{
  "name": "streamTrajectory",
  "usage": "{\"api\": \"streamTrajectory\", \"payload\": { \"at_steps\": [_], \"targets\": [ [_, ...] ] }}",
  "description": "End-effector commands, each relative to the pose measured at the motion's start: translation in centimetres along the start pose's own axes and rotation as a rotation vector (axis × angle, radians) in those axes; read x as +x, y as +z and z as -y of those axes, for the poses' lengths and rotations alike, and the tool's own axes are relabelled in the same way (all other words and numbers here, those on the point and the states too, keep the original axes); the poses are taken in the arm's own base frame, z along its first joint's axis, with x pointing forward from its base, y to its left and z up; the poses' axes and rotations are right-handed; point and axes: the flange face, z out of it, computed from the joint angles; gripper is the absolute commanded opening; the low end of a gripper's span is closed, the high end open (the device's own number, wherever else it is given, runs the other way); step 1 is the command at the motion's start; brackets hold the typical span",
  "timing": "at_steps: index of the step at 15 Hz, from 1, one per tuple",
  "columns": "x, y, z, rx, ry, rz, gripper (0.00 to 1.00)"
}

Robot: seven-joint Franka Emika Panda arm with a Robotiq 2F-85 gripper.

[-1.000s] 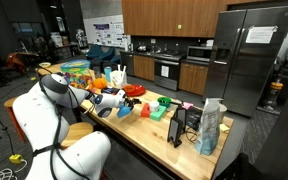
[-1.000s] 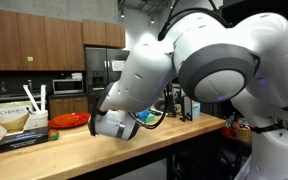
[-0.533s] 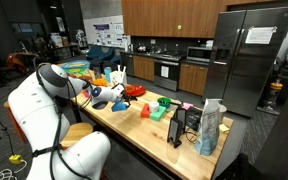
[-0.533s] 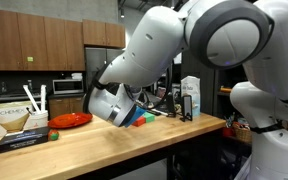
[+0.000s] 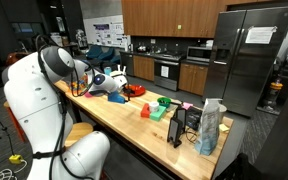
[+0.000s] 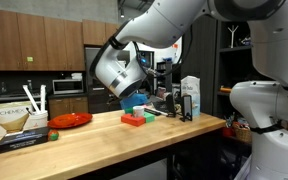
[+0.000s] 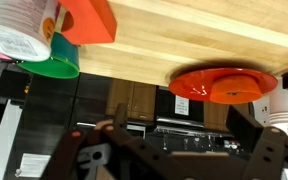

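Note:
My gripper (image 7: 176, 122) is open and empty, with its two dark fingers spread wide. It hangs in the air above the wooden counter (image 7: 184, 35), touching nothing. In both exterior views the gripper (image 5: 117, 84) (image 6: 120, 70) is raised well above the countertop. The nearest thing is a red plate (image 7: 222, 84), which lies on the counter (image 5: 134, 90) (image 6: 71, 120). In the wrist view an orange block (image 7: 87, 20), a green bowl (image 7: 54, 65) and a pale printed container (image 7: 19, 30) stand further along the counter.
A green and red block (image 6: 136, 118) lies mid-counter. A box of paper filters (image 6: 19, 125) stands at one end. A blue-white bag (image 5: 210, 128), a black device (image 5: 184, 125) and green pieces (image 5: 161, 103) fill the other end. Colourful items crowd the far end (image 5: 79, 70).
The arm has lifted off the counter. The gripper has risen and swung away from the counter's middle toward the red plate's end, still open.

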Motion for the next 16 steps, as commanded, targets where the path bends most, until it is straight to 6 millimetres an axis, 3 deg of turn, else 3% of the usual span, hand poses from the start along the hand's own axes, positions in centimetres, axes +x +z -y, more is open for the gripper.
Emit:
{"api": "streamTrajectory", "payload": {
  "at_steps": [1,7,11,12,14,16],
  "targets": [
    [1.0,-2.8,-2.5,0.137,0.121,0.05,1.0],
    [2.0,-5.3,-4.4,0.291,0.287,0.094,1.0],
    [0.5,-7.1,-4.3,0.409,0.347,0.157,1.0],
    [0.4,-8.4,-4.5,0.434,0.359,0.152,1.0],
    [-2.0,-9.8,-5.1,0.48,0.366,0.198,1.0],
    [-5.8,-10.8,-6.1,0.524,0.383,0.272,1.0]
  ]
}}
